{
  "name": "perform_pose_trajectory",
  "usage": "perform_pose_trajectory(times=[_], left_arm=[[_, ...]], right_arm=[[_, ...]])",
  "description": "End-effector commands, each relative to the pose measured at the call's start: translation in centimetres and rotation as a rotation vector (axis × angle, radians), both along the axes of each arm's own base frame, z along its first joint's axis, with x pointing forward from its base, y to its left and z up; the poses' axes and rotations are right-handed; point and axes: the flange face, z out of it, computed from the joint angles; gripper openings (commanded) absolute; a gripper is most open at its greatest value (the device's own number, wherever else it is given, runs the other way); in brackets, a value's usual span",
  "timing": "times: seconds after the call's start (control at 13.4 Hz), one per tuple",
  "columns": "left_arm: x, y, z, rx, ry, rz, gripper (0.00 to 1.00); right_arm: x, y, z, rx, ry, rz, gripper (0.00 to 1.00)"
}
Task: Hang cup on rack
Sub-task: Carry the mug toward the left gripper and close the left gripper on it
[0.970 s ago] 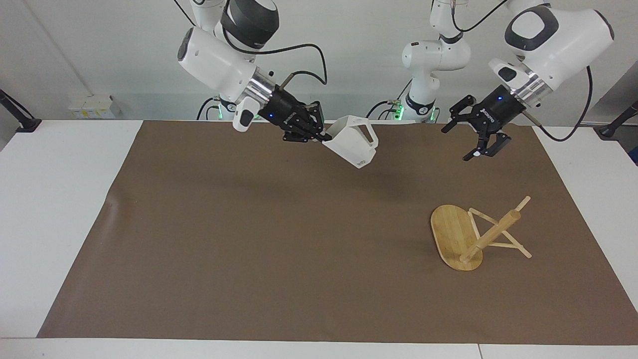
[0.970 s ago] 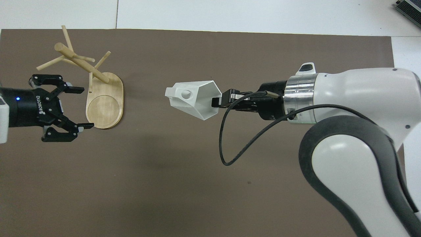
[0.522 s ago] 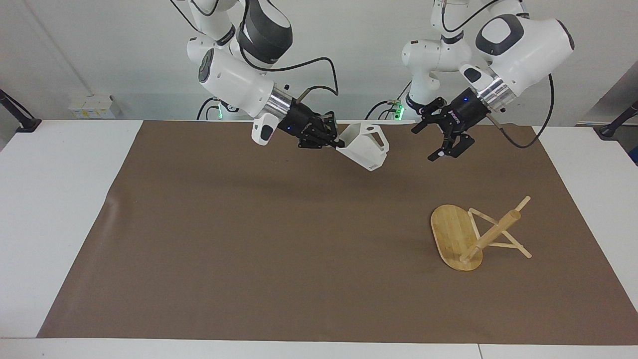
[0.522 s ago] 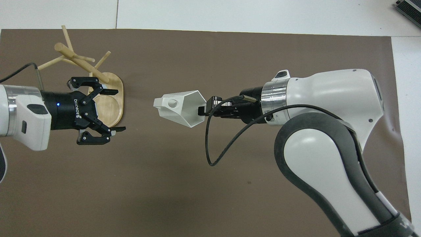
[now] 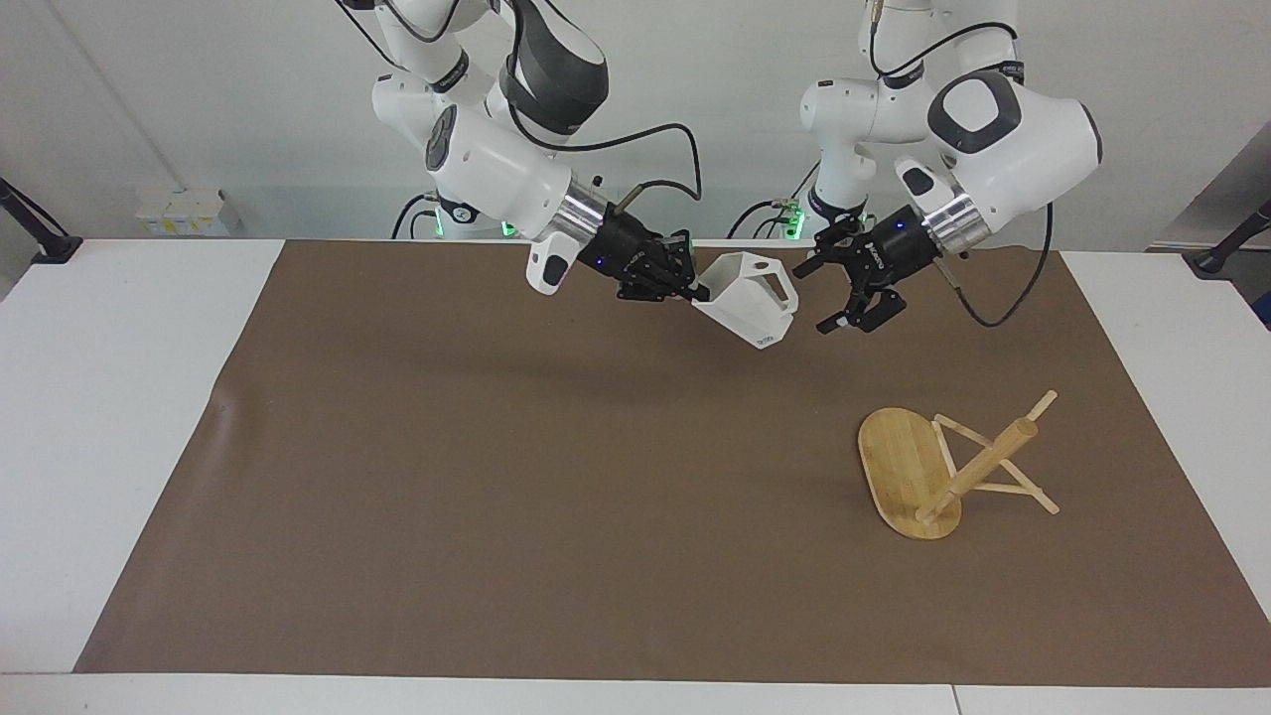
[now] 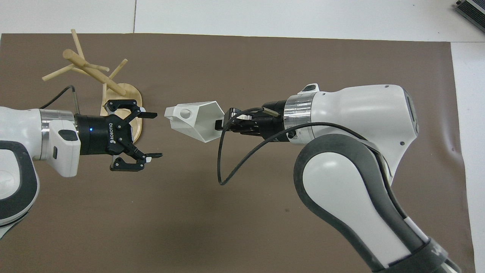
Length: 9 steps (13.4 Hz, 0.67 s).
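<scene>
The right gripper [image 5: 695, 291], over the brown mat [image 5: 496, 477] toward the tabletop edge where the robots stand, has its fingers pinched on the rim wall of the white cup [image 5: 752, 308]. The cup hangs in the air tilted on its side, its mouth turned back to the right gripper and its base and pierced handle [image 6: 178, 113] pointing at the left arm. Just beside it, not touching, the left gripper [image 5: 851, 304] faces the cup with its fingers spread wide.

This looks like a hand-over in mid-air, and the care lies in the order of grips. The left fingers should go on around the cup's base end or its faceted walls and close squarely on flat faces, leaving the handle's holes free for a peg. The right gripper should let go only once that second grip is firm, otherwise the cup drops to the mat.

The rack [image 5: 938, 467] stands near the corner of the mat at the left arm's end, its oval base [image 5: 899, 467] flat and its post [image 5: 978, 467] slanting, so its pegs point at odd angles. It is well apart from both grippers.
</scene>
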Motion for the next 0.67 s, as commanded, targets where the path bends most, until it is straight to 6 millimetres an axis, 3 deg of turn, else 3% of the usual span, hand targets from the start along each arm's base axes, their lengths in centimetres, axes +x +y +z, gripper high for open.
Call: perform_pose_trajectory(times=[0.0,0.22,0.6], left_arm=[[0.6,-0.1,-0.8,-0.015,-0.046,0.002,1.00],[2.3,-0.6,-0.7,-0.013,-0.098,-0.028,1.00],[3.5,-1.5,-1.0,-0.036,-0.078,-0.048,1.00]], right_arm=[[0.9,0.6,0.8,0.033,0.006,-0.027,0.00],[1.4,0.6,1.5,0.048,0.022,-0.047,0.00],[1.0,0.9,1.5,0.039,0.043,0.002,0.00]])
